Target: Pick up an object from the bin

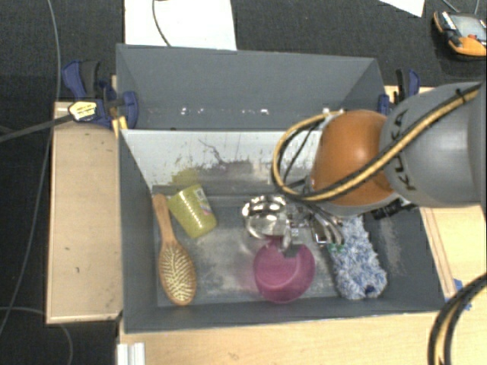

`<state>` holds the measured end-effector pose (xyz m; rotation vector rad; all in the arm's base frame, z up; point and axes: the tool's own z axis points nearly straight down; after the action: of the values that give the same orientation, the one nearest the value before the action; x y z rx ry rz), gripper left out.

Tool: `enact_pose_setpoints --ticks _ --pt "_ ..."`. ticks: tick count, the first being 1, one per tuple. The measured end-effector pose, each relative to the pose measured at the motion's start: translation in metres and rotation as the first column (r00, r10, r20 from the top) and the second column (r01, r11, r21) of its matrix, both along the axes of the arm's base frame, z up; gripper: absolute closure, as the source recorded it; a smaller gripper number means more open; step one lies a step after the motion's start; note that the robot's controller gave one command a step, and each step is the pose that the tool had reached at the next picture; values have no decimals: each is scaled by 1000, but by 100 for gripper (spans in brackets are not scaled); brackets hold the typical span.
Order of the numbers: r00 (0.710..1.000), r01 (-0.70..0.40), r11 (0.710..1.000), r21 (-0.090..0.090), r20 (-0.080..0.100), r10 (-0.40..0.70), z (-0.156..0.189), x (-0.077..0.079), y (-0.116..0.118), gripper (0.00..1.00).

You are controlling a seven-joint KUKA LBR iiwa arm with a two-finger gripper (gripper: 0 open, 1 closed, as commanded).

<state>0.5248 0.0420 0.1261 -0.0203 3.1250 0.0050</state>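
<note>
The bin [228, 90] holds a magenta cup [280, 278] at six o'clock, with the gripper [288, 239] over its rim, grip unreadable, and a hairbrush [176, 271] at eight.

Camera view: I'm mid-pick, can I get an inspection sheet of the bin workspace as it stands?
Surface: grey bin, floor scuffed, back wall smeared.
Job's things: purple cup near the front, directly under the pincer; shiny metal piece just behind it.
Clutter: wooden hairbrush at the left, bristles up; yellow cup on its side beside it; blue-white fluffy cloth at the right.
Pincer: pincer low over the purple cup's rim; no grasp seen.
Cables: yellow-black cable looped round the orange wrist cover, above the bin's things.
Surroundings: white sheet on the dark floor behind.
</note>
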Motion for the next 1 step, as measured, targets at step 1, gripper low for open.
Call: enact_pose_setpoints --ticks 1 --pt "996 85 996 -1 -8 -85 106 -20 -13 100"
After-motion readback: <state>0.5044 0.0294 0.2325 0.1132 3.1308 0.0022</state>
